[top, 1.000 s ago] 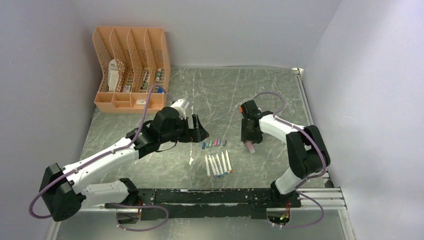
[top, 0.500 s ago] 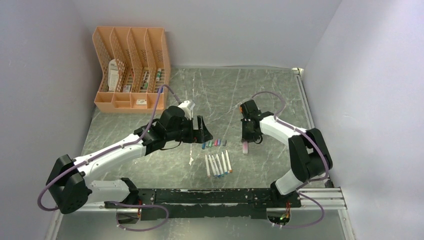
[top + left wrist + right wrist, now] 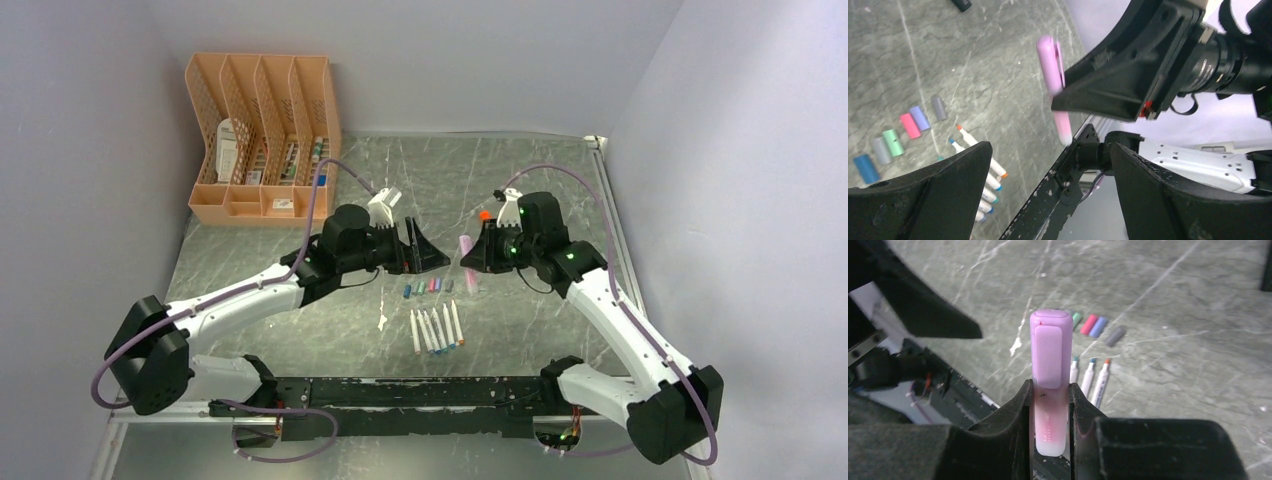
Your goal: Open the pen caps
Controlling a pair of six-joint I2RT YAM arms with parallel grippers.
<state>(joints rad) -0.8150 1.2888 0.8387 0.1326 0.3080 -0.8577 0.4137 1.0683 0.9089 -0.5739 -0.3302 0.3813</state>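
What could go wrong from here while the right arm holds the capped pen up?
The right gripper pinches the pink pen by its barrel alone, so tugging the purple cap might slide it out. The open left gripper could miss that cap. A dropped pen could scatter the loose caps below.

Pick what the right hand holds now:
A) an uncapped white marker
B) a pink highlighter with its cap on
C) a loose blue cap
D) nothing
B: in the right wrist view the right hand is clamped on the barrel of the pink highlighter, with its purple cap still seated on top.
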